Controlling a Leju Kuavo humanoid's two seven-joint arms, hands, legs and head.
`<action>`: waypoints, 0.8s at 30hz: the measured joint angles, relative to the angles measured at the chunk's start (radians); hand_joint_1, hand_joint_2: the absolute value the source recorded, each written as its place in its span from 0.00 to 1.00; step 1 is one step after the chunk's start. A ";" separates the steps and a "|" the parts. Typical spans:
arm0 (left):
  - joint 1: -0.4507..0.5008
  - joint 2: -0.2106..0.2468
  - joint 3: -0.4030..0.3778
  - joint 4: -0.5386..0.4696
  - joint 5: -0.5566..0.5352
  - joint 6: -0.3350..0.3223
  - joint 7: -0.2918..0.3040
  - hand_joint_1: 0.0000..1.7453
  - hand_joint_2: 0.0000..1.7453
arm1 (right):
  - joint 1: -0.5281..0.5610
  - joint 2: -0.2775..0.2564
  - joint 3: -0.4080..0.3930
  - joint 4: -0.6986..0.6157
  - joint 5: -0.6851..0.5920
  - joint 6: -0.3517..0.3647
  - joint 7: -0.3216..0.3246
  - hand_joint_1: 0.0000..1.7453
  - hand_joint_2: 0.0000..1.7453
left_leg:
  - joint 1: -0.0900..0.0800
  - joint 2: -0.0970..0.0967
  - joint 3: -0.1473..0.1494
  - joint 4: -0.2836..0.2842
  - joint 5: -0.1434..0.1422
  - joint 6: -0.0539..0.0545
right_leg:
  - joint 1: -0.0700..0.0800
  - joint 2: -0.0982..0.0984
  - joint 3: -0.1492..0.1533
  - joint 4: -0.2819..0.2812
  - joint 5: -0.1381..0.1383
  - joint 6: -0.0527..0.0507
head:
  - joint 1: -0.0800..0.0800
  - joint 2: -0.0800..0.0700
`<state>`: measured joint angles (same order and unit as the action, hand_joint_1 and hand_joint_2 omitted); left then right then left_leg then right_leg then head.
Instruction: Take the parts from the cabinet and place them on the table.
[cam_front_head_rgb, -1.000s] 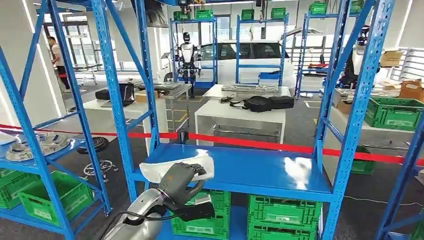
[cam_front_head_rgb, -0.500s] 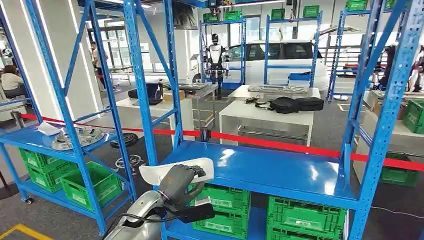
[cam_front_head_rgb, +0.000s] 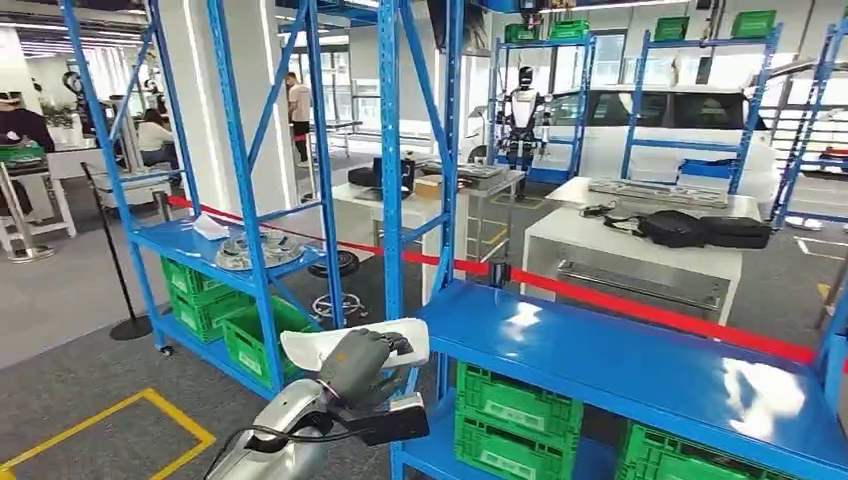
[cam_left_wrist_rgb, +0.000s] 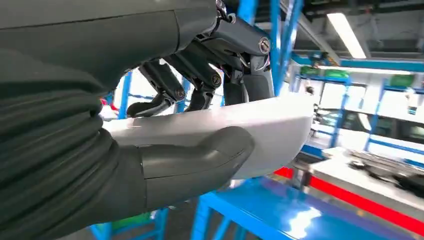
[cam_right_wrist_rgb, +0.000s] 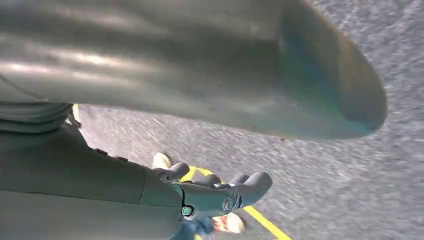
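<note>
The left hand (cam_front_head_rgb: 365, 365) has the white part (cam_front_head_rgb: 310, 347) gripped low in the centre-left of the head view, dark fingers (cam_left_wrist_rgb: 165, 92) curled over its top face and the thick thumb (cam_left_wrist_rgb: 200, 157) pressed under it. The part is off the blue shelf (cam_front_head_rgb: 640, 360), held up in the air just in front of the rack's near corner post. So the pick is done and this is the carry step, by my reading.

The right hand (cam_right_wrist_rgb: 220, 192) hangs down over the grey floor (cam_right_wrist_rgb: 320, 165) by a yellow line (cam_right_wrist_rgb: 262, 220), fingers loosely curled and apart with nothing in them.

Next it needs a table to set the part on. A white table (cam_front_head_rgb: 630, 255) stands right of centre, beyond the red tape (cam_front_head_rgb: 640, 310), so the robot likely has to walk round, keeping the part level and clear of the blue uprights.
</note>
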<state>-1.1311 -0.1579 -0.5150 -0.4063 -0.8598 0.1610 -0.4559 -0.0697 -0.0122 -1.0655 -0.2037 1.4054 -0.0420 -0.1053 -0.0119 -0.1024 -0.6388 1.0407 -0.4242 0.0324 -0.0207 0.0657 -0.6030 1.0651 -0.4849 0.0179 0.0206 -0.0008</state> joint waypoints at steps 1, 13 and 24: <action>-0.003 0.000 0.000 0.000 0.000 -0.001 0.001 0.98 1.00 | 0.000 -0.002 0.000 0.000 0.000 0.000 0.000 0.00 0.00 | -0.006 -0.014 -0.009 0.005 0.001 -0.007 | -0.003 0.025 0.009 -0.016 -0.012 -0.001 | -0.001 0.000; 0.005 0.005 -0.002 -0.005 0.002 -0.017 0.003 0.98 1.00 | 0.000 -0.003 0.000 -0.002 -0.002 0.007 0.003 0.00 0.00 | 0.021 0.102 -0.123 0.212 -0.055 -0.068 | -0.014 -0.135 0.028 -0.033 -0.002 -0.028 | -0.008 0.000; 0.006 0.007 -0.003 -0.015 0.007 -0.027 -0.006 0.98 1.00 | 0.002 -0.003 0.000 -0.002 0.001 0.011 0.003 0.00 0.00 | 0.012 0.089 -0.008 -0.015 0.011 -0.006 | -0.009 -0.076 -0.036 0.152 -0.126 0.017 | -0.003 0.000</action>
<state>-1.1251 -0.1507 -0.5177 -0.4211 -0.8530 0.1339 -0.4620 -0.0680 -0.0156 -1.0655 -0.2056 1.4065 -0.0313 -0.1026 0.0001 -0.0137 -0.6467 1.0252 -0.4133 0.0269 -0.0294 -0.0099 -0.6394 1.2171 -0.6111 0.0350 0.0172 -0.0008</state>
